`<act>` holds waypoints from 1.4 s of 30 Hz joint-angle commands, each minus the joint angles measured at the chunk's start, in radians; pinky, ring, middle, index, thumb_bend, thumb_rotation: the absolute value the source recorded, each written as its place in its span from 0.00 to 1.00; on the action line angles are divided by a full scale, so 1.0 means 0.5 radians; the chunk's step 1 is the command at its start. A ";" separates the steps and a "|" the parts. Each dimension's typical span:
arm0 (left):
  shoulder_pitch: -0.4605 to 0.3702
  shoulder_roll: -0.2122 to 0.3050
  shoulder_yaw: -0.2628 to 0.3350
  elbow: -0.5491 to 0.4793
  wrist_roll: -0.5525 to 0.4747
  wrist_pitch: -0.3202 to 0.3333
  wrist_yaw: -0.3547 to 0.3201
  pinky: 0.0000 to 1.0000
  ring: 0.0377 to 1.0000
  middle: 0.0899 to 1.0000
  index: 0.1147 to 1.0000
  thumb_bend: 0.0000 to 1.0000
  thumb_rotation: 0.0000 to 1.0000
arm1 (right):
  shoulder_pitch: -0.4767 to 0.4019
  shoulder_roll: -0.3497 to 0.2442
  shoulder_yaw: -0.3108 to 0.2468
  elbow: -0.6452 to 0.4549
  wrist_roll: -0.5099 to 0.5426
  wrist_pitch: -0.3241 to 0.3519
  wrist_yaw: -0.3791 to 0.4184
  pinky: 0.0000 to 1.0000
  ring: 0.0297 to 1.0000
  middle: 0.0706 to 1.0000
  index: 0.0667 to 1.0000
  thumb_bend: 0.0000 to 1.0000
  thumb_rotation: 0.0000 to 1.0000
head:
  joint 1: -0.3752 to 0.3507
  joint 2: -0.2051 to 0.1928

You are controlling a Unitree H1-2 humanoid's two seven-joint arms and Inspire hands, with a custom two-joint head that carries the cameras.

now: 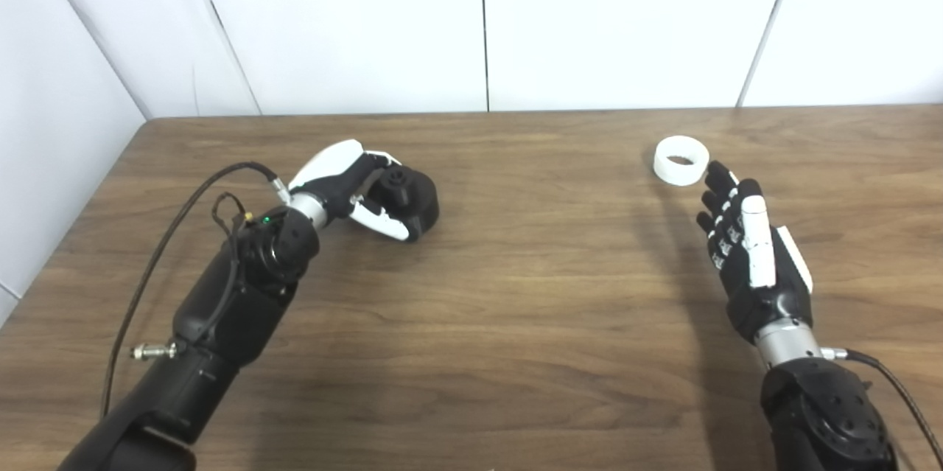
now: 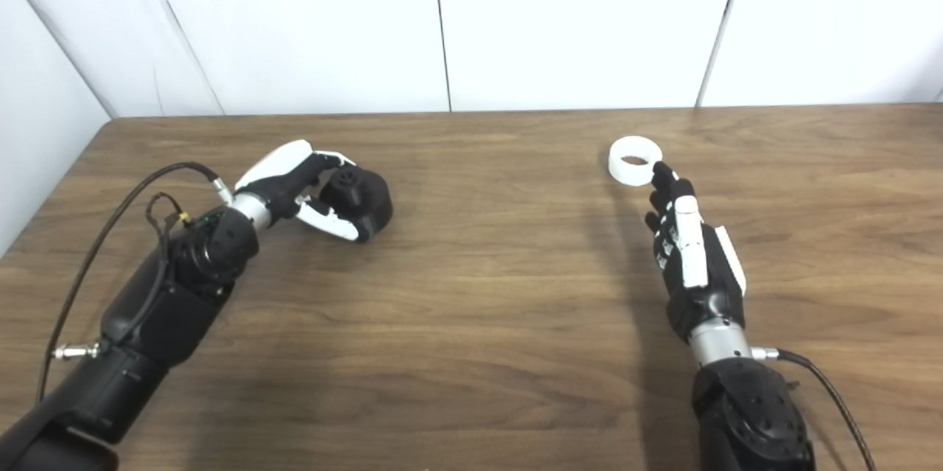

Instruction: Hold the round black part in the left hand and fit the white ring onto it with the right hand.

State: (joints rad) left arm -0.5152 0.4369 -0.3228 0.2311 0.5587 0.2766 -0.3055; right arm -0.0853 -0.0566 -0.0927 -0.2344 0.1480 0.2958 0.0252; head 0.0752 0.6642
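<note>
The round black part point(image 1: 409, 198) rests on the wooden table point(image 1: 516, 294) at the left, with a small knob on top. My left hand point(image 1: 352, 187) wraps around it, fingers behind and thumb in front, and seems closed on it. The white ring point(image 1: 681, 159) lies flat on the table at the far right. My right hand point(image 1: 744, 242) is open with fingers stretched out, its fingertips point(image 1: 718, 175) just short of the ring's near side and apart from it. The ring also shows in the right eye view point(image 2: 635, 159).
White wall panels point(image 1: 479, 21) stand behind the table's far edge and along its left side. A black cable point(image 1: 184, 213) loops from my left forearm over the table. Bare wood lies between the two hands.
</note>
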 commanded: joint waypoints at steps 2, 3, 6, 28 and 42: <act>-0.008 -0.025 -0.007 -0.095 0.020 -0.009 0.018 0.80 0.94 0.88 0.70 0.94 0.26 | -0.071 -0.006 0.012 -0.048 0.004 -0.057 0.015 1.00 1.00 0.98 0.95 0.51 1.00 | -0.002 0.000; 0.006 -0.035 -0.012 -0.118 0.024 -0.001 0.017 0.79 0.94 0.87 0.70 0.94 0.26 | -0.071 -0.006 0.013 -0.046 0.005 -0.060 0.017 1.00 1.00 0.98 0.95 0.51 1.00 | -0.002 0.000; 0.042 -0.057 -0.023 -0.183 0.040 0.028 0.003 0.78 0.94 0.87 0.70 0.94 0.28 | -0.069 -0.007 0.016 -0.043 0.006 -0.066 0.021 1.00 1.00 0.98 0.95 0.51 1.00 | -0.010 0.003; 0.362 -0.330 -0.116 -0.649 0.095 0.189 -0.015 0.81 0.93 0.88 0.70 0.91 0.27 | -0.051 -0.003 0.044 -0.042 0.007 -0.083 0.030 1.00 1.00 0.99 0.96 0.49 1.00 | -0.024 0.025; 0.532 -0.459 -0.277 -0.733 0.237 0.137 0.038 0.81 0.94 0.88 0.71 0.92 0.31 | -0.047 0.024 0.066 -0.066 -0.026 -0.043 -0.002 1.00 1.00 0.97 0.95 0.48 1.00 | -0.064 0.042</act>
State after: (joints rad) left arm -0.2699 0.2269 -0.4195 -0.1299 0.6861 0.3770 -0.2530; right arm -0.0826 -0.0514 -0.0624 -0.2354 0.1357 0.2962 0.0259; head 0.0414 0.6842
